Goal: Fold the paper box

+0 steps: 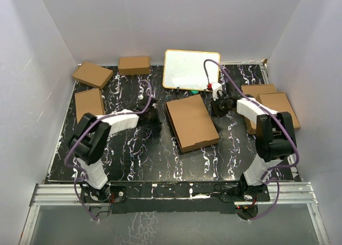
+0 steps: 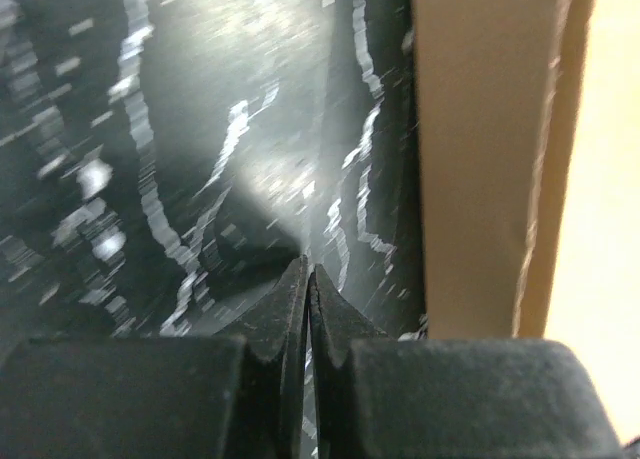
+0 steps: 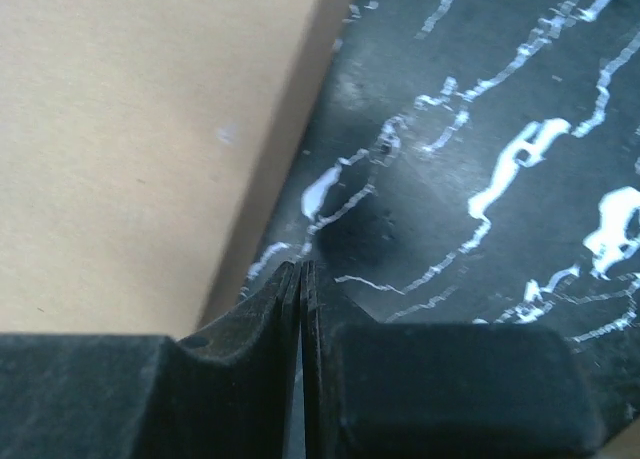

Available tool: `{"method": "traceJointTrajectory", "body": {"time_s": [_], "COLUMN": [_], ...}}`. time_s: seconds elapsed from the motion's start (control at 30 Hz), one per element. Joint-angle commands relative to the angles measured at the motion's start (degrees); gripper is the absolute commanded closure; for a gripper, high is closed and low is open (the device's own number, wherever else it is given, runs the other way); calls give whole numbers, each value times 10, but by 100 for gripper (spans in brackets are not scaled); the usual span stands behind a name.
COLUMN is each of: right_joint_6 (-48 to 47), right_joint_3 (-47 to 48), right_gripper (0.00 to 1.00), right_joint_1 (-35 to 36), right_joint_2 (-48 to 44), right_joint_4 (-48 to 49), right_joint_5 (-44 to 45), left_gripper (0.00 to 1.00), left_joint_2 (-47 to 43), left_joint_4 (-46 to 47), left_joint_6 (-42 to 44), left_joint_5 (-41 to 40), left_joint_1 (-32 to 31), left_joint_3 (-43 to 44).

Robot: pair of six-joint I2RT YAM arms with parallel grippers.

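Spot the paper box [image 1: 192, 122] lying closed and flat in the middle of the black marbled table [image 1: 133, 154], looking fully folded, lid down. Note the left gripper [image 1: 151, 116] pinched fully together, holding nothing, moving fast just beside the box's left wall. Confirm in the left wrist view: tips meeting over bare table, cardboard wall alongside. Note the right gripper [image 1: 219, 103] likewise pressed together and empty, near the box's far right corner, apart from it. Cannot confirm tucked front flaps from any view. Risk one: lid springing up, with nothing pressing on it and stiff creases pushing outward. Risk two: shoving the box sideways with closed fingertips on pulling away, given a slick-looking tabletop and both arms so near its walls. Risk three: clipping the white-faced board [image 1: 191, 69] just behind the right gripper, or snagging the purple cable [image 1: 205, 71] looped across it. Watch also the small brown boxes [image 1: 280, 109] under the right arm during any outward swing.
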Motion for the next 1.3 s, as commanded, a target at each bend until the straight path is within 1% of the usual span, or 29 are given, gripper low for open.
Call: {"method": "traceJointTrajectory", "body": {"time_s": [0.0,0.13,0.2,0.27,0.33,0.43,0.47,0.5,0.57,0.67,0.73,0.83,0.87,0.9,0.93,1.0,1.07,1.2,1.27], "right_joint_6": [-10,-10,-10,-10,-10,-10,-10,-10,-10,-10,-10,-10,-10,-10,-10,-10,-10,-10,-10], "right_joint_3": [28,20,17,19,23,21,19,17,11,1,-7,-33,-47,-56,-65,-77,-76,-59,-41], "right_gripper": [89,89,89,89,89,89,89,89,89,89,89,89,89,89,89,89,89,89,89], "right_joint_1": [63,124,135,137,134,114,104,95,74,48,31,3,-6,-15,-21,-30,-39,-41,-41], "right_joint_2": [-8,-12,-17,-21,-28,-51,-63,-72,-96,-135,-161,-181,-176,-166,-153,-128,-102,-46,-36], "right_joint_4": [15,15,15,15,15,15,15,15,15,15,15,15,15,15,15,15,15,15,15], "right_joint_5": [52,52,52,52,52,52,52,52,52,52,52,52,52,52,52,52,52,52,52], "left_gripper": [100,100,100,100,100,100,97,95,83,71,59,33,23,10,4,3,3,3,3], "left_joint_2": [84,146,154,148,123,67,46,23,-25,-109,-174,-278,-311,-346,-376,-437,-464,-462,-449], "left_joint_4": [-32,-53,-61,-67,-78,-82,-84,-88,-92,-82,-61,-5,26,59,96,175,240,307,320], "left_joint_6": [-1,10,16,21,25,40,45,50,59,76,88,107,113,111,103,71,27,-55,-72], "left_joint_5": [-34,-36,-37,-42,-62,-95,-103,-111,-130,-145,-143,-115,-97,-80,-58,-6,33,62,69], "left_joint_1": [-37,-61,-68,-71,-71,-66,-64,-62,-60,-59,-59,-58,-57,-57,-55,-53,-50,-50,-49], "left_joint_3": [114,210,231,230,214,170,155,142,112,60,20,-53,-81,-112,-143,-207,-256,-312,-325]}}
